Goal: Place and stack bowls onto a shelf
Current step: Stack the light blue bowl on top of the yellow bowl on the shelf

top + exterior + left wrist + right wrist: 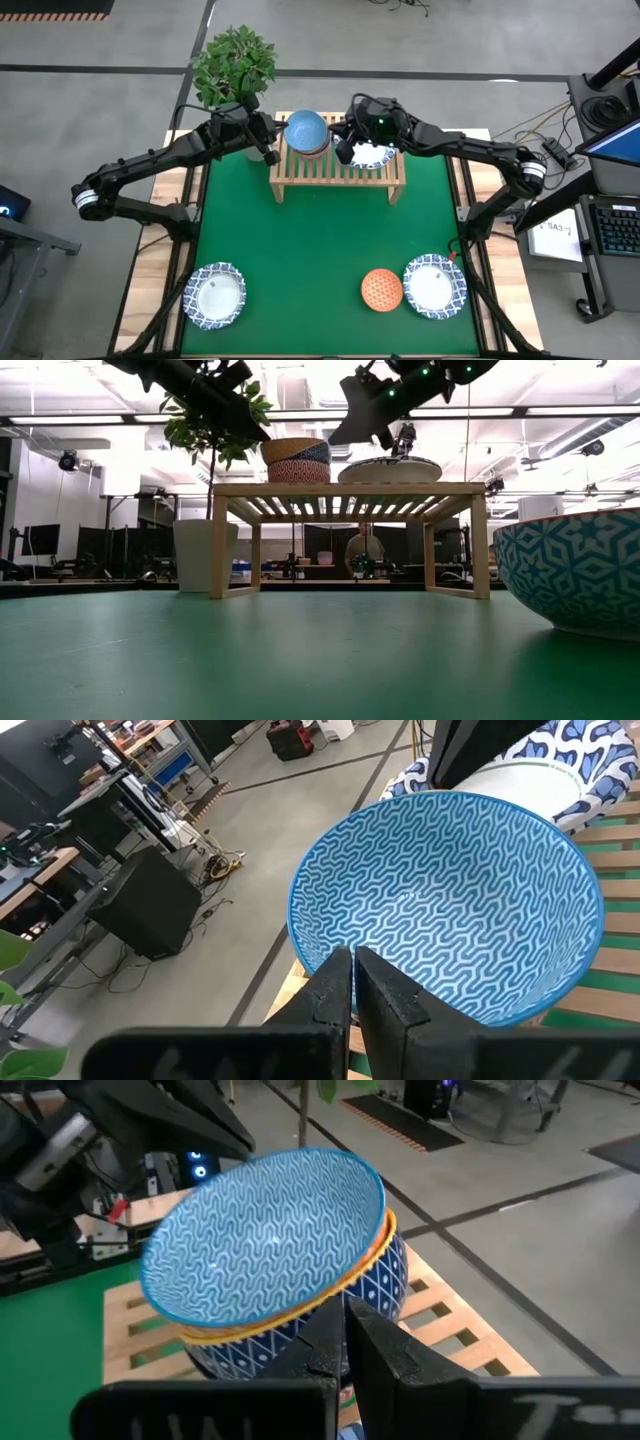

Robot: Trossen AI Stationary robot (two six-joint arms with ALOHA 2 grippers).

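Observation:
The light-wood shelf (337, 172) stands at the table's far side. On its left half is a stack of small bowls: a light-blue one (262, 1230) with a yellow-orange outside lies tilted in a blue-patterned one (380, 1285). A wide white bowl (374, 155) with a blue rim rests on the right half. My left gripper (352, 978) is shut at the stack's left. My right gripper (345, 1325) is shut between the stack and the wide bowl. My left gripper's shut fingertips stand at the near rim (318, 952) of the light-blue bowl, coming slanting down from the table's left. I cannot tell whether they touch it. My right gripper's shut fingers stand before the blue-patterned bowl's side (395, 1295). I cannot tell whether they touch it.
On the green mat near the front edge lie a wide white bowl (214, 295) at the left, an orange-red dotted bowl (381, 289), and another wide white bowl (434, 285) at the right. A potted plant (234, 62) stands behind the shelf's left end.

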